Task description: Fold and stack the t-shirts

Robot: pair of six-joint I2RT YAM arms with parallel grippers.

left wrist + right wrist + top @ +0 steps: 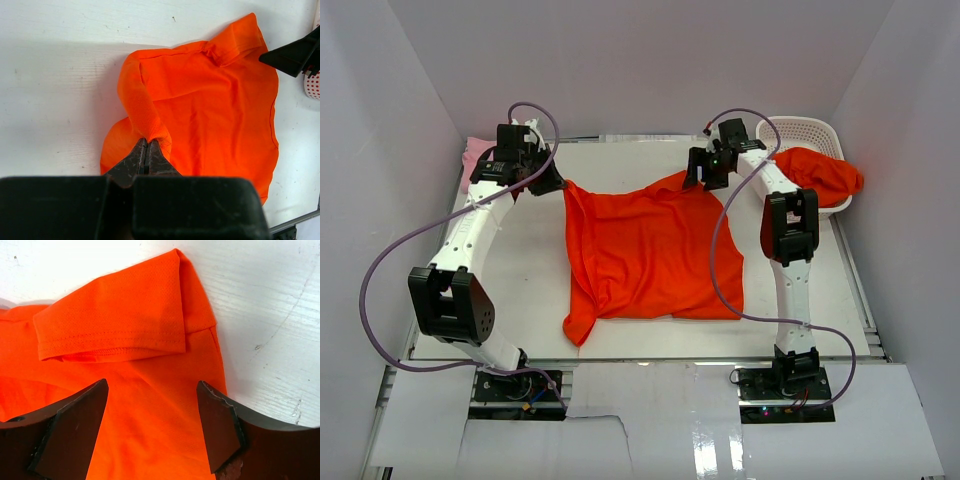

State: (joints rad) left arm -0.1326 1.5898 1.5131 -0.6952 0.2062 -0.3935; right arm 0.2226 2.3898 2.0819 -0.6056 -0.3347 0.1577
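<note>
White table (520, 290) inside a pale-walled enclosure, with both arm bases at its near edge. Mid-table, one orange-red t-shirt (650, 250) lies opened out but rumpled, its near left corner trailing to a point; as far as can be judged, no fold has yet been made in it. At the shirt's far left corner the left gripper (147, 150) has its jaws pressed together on a rolled pinch of the cloth, which rises in a ridge to the fingertips. At the far right corner the right gripper (152, 410) stands with jaws wide apart over the cloth beside a short sleeve (115, 315), holding nothing; whether its tips touch the fabric cannot be told. Farther back, a second orange-red t-shirt (825, 172) hangs bunched over the rim of the white lattice basket (800, 125) in the far right corner, and a light pink t-shirt (475, 160) lies at the far left edge behind the left arm, too hidden to tell whether it is folded. Judged progress: early; no stack is visible, the spread shirt awaits its folds, and the basket shirt is yet to be laid out
</note>
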